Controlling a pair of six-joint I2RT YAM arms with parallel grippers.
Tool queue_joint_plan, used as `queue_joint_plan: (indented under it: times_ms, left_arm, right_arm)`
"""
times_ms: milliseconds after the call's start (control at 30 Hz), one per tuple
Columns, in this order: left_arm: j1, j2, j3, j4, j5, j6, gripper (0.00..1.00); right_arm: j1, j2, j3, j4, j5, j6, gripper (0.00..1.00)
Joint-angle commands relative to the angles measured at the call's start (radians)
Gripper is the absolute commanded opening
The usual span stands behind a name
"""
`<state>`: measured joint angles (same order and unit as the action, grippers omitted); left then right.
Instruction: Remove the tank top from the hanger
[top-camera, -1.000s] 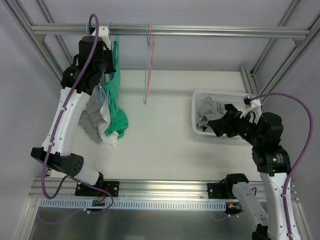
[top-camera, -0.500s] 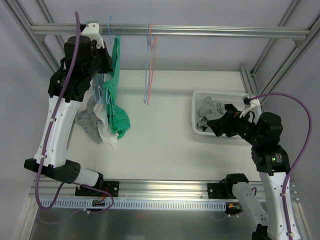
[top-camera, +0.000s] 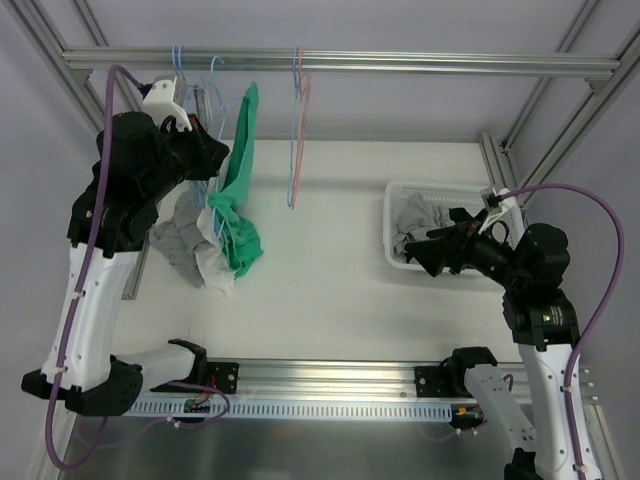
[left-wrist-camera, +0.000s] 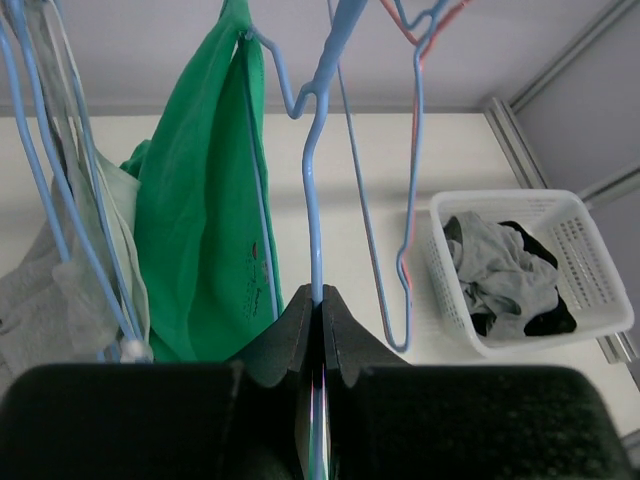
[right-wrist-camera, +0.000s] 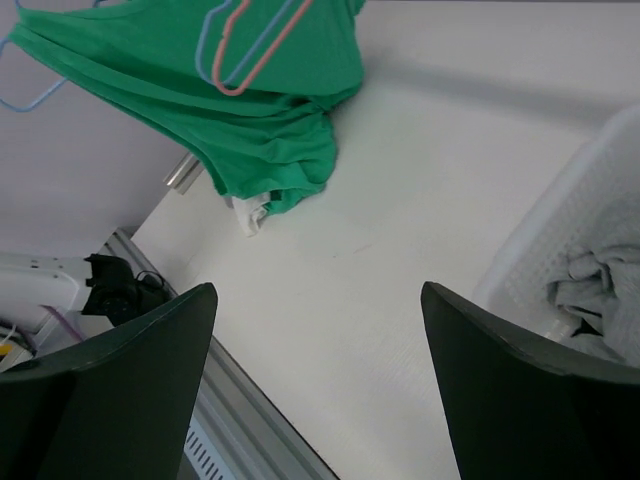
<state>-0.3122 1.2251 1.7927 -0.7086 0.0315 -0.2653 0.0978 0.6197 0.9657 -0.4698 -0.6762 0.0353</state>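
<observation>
Green cloth hangs near the rail (top-camera: 400, 62) in the overhead view: the green tank top (top-camera: 238, 200) droops from a blue hanger (top-camera: 214, 78) just lifted off the rail near its left end. The left gripper (top-camera: 208, 157) is raised just below the rail beside it. An empty pink hanger (top-camera: 297, 130) hangs nearer the rail's middle. Well away from the rail, toward its right end, a white basket (top-camera: 390, 228) holds a grey garment (top-camera: 415, 215) with something dark beside it, and the right gripper (top-camera: 420, 252) hovers at the basket's near rim.

From the left wrist, the left gripper (left-wrist-camera: 320, 305) is clenched on the blue hanger's (left-wrist-camera: 312, 200) shoulder wire. The tank top (left-wrist-camera: 200, 230) is draped just left of that wire, apparently on the same hanger. The basket (left-wrist-camera: 590, 260) shows grey and black clothing (left-wrist-camera: 545, 320) inside.

From the right wrist, the right gripper (right-wrist-camera: 318, 300) stands spread wide and grasps nothing. The tank top (right-wrist-camera: 250, 90) is far off toward the rail, and the basket's wall (right-wrist-camera: 600, 200) is at the edge of frame.

The step in hand looks like taking the hanger off the rail. The next move would call for the free arm to cross over, take the fabric and draw its straps off the hanger's shoulders.
</observation>
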Motion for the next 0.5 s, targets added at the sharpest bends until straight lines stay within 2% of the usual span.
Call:
queue_joint_plan:
  times_ms: [0,300,467]
  left_arm:
    - [0.007,-0.132,-0.076,0.103,0.096,-0.06,0.0]
    - [0.007,-0.376,-0.329,0.124,0.231,-0.069,0.0]
    - [0.007,-0.544,-0.522,0.123,0.332,-0.107,0.0]
  right_arm:
    - [0.014,0.006,-0.005,0.172,-0.173,0.086,0.89]
    - [0.072,0.037,-0.015,0.25,-0.204,0.13,0.9]
    - [0.204,0.064,-0.005,0.258,-0.139,0.112,0.9]
